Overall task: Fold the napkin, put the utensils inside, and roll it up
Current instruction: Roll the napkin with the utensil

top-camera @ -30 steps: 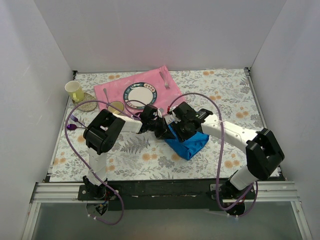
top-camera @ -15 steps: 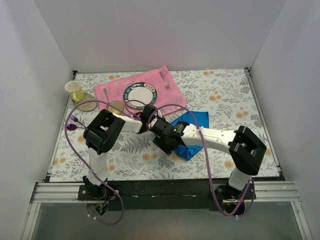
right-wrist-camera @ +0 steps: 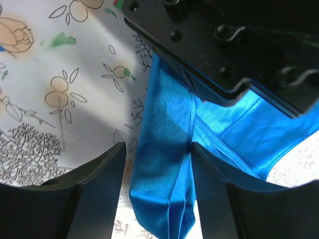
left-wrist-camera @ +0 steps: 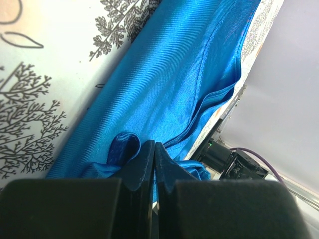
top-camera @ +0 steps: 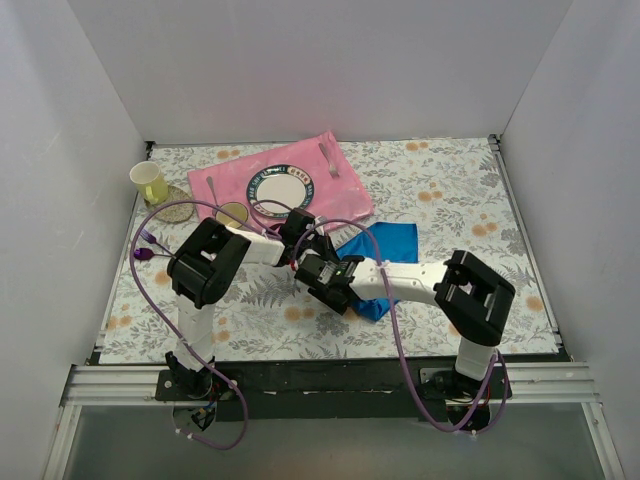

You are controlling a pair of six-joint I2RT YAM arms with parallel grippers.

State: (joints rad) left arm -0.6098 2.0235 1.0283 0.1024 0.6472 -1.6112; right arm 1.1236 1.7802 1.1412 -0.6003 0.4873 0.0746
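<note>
- White walls box in a table (top-camera: 455, 190) spread with a pale cover printed with flowers and ferns.
- On the left gripper (left-wrist-camera: 154, 145), the two black fingers are pressed flat together. A puckered fold of the napkin (left-wrist-camera: 174, 84) is bunched at their tips, so it appears to pinch the cloth.
- On the right gripper (right-wrist-camera: 157, 149), the fingers stand wide apart, with a narrow folded strip of the napkin lying between them.
- Seen from above, the two grippers sit just beside each other at the middle of the table, over the napkin's left end.
- Bright royal-blue and plain, the napkin has a fine diagonal weave with a slight sheen. Stacked layered edges show along one side.
- It lies just right of the table's centre and just near of the pink mat (top-camera: 345, 190). A flat part spreads to the right and a corner pokes out toward the near edge.
- From the near-left base, the left arm rises to a bent elbow and its forearm runs right. The right arm stretches low and leftward from the near-right base.
- At the mat's near-left edge lies a small round gold dish, with a separate thin grey utensil beside it. It is left of the napkin and apart from it.
- On the shiny mat sit a round plate (top-camera: 280, 188) and a grey fork (top-camera: 328, 158).
- A yellow cup (top-camera: 148, 182) and a round coaster (top-camera: 176, 211) stand far left.
</note>
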